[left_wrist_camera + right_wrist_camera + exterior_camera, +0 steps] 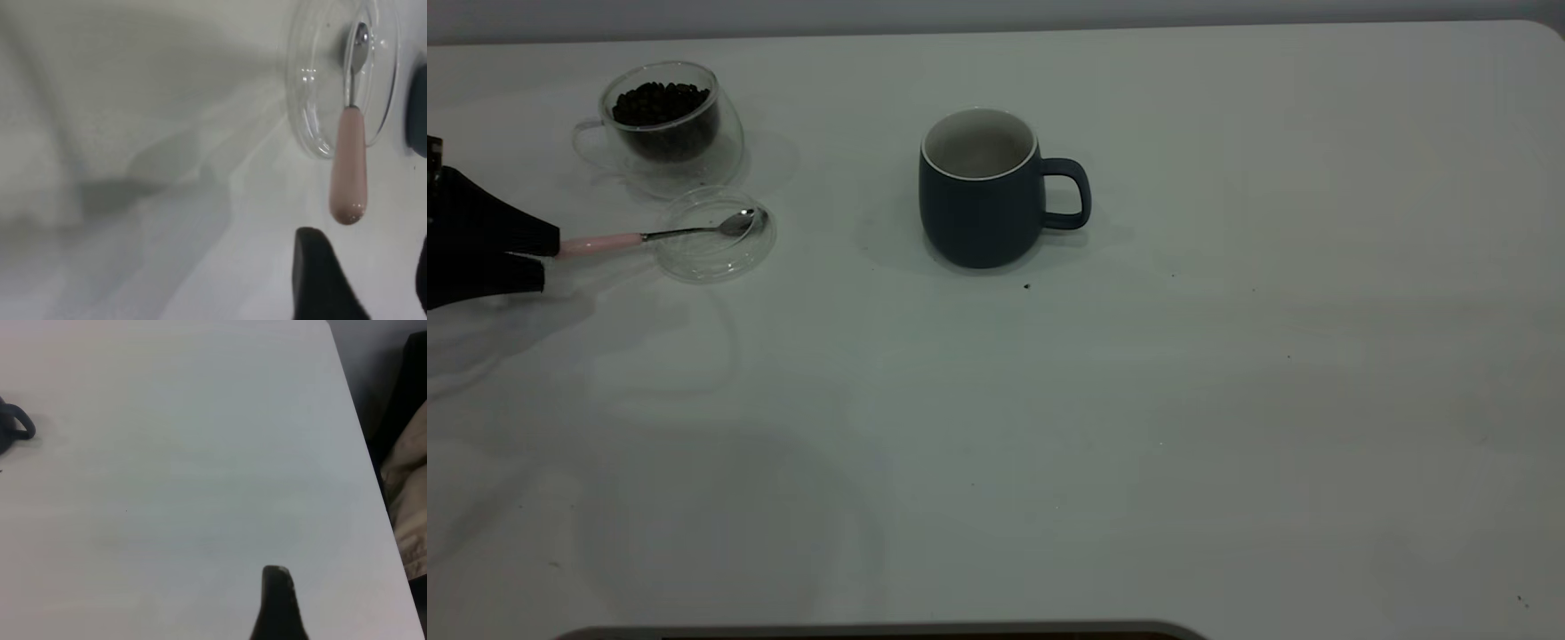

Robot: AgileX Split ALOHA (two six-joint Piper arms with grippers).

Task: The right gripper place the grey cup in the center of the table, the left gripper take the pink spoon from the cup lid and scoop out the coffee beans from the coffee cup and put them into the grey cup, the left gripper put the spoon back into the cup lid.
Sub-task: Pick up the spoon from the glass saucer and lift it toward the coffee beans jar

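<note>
The grey cup [978,213] stands upright near the middle of the table [1138,400], handle to the right; its handle [17,427] shows far off in the right wrist view. The coffee cup [667,124] holds the coffee beans [660,102] at the back left. Just in front of it the cup lid [711,262] [313,87] carries the pink spoon [685,233] [350,167], handle pointing left. My left gripper [551,258] [367,243] is open at the handle's tip, not gripping it. Of my right gripper only one finger [277,587] shows, over bare table at the right.
The table's right edge runs past the right gripper, with beige cloth [407,473] and something dark beyond it. A dark rim [871,633] lies along the near edge of the exterior view. A few small specks dot the tabletop.
</note>
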